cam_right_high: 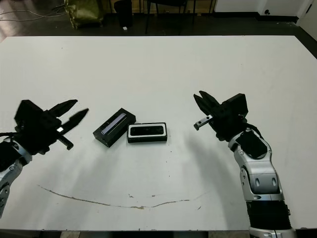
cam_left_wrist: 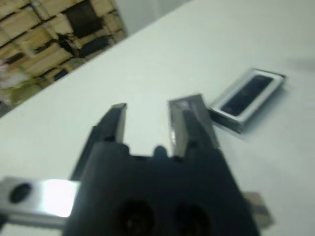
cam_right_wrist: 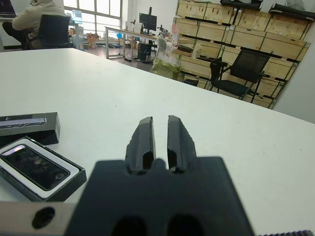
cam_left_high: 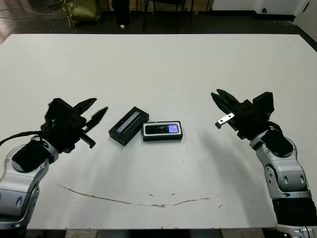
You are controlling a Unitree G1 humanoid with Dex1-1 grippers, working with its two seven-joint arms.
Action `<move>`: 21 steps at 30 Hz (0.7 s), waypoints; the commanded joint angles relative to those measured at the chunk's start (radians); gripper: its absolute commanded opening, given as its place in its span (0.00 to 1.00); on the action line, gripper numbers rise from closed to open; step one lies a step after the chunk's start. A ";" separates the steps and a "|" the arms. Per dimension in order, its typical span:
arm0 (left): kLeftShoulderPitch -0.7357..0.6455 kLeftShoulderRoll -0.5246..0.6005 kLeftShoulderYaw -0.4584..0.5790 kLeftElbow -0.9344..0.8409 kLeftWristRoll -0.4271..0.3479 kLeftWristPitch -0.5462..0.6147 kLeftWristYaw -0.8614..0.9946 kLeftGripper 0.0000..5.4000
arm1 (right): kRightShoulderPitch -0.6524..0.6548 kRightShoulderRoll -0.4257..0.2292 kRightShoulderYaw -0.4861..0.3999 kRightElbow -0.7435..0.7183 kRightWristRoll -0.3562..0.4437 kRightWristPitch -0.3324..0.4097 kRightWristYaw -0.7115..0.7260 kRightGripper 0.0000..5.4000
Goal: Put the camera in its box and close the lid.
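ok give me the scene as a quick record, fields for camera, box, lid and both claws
camera: lying flat inside the box, bluish-purple screen patch facing up
box: on the white table, open, white lining showing around the camera
lid: off the box, resting on the table at the box's left end, pale stripe up, angled to the box
left claw: open, above the table left of the lid, holding nothing
right claw: fingers nearly together, right of the box, holding nothing
task state: camera is in, lid not yet on

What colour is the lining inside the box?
White, around the camera in the box; clearest in the right wrist view.
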 commanded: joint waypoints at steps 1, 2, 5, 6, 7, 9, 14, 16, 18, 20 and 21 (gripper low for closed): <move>0.000 0.045 -0.041 0.024 0.033 0.009 -0.028 0.51 | 0.015 -0.008 0.003 -0.002 -0.006 0.018 -0.005 0.00; -0.001 0.047 -0.048 0.030 0.038 0.004 -0.033 0.55 | 0.015 -0.009 0.005 -0.003 -0.010 0.016 -0.007 0.00; -0.008 0.054 -0.066 0.040 0.047 0.007 -0.044 0.69 | 0.016 -0.007 0.005 -0.007 -0.007 0.022 -0.008 0.00; -0.011 0.055 -0.068 0.039 0.044 0.018 -0.049 0.73 | 0.016 -0.006 0.004 -0.006 -0.004 0.022 -0.007 0.00; -0.014 0.055 -0.067 0.041 0.036 0.029 -0.054 0.77 | 0.016 -0.005 0.005 -0.005 -0.005 0.021 -0.007 0.00; -0.017 0.044 -0.057 0.046 0.011 0.049 -0.062 0.86 | 0.016 -0.005 0.005 -0.006 -0.006 0.025 -0.009 0.00; -0.016 0.007 -0.023 0.047 -0.092 0.152 -0.053 1.00 | 0.017 -0.006 0.006 -0.005 -0.010 0.026 -0.010 0.00; -0.016 -0.009 -0.011 0.046 -0.129 0.195 -0.043 1.00 | 0.018 -0.005 0.006 -0.004 -0.009 0.025 -0.011 0.00; -0.014 -0.035 0.003 0.045 -0.156 0.230 -0.016 1.00 | 0.017 -0.005 0.007 -0.001 -0.011 0.021 -0.009 0.00; -0.011 -0.063 0.017 0.045 -0.175 0.251 0.017 1.00 | 0.017 -0.007 0.009 0.000 -0.013 0.026 -0.010 0.00; -0.011 -0.075 0.023 0.047 -0.184 0.263 0.031 1.00 | 0.017 -0.008 0.010 0.000 -0.014 0.028 -0.011 0.00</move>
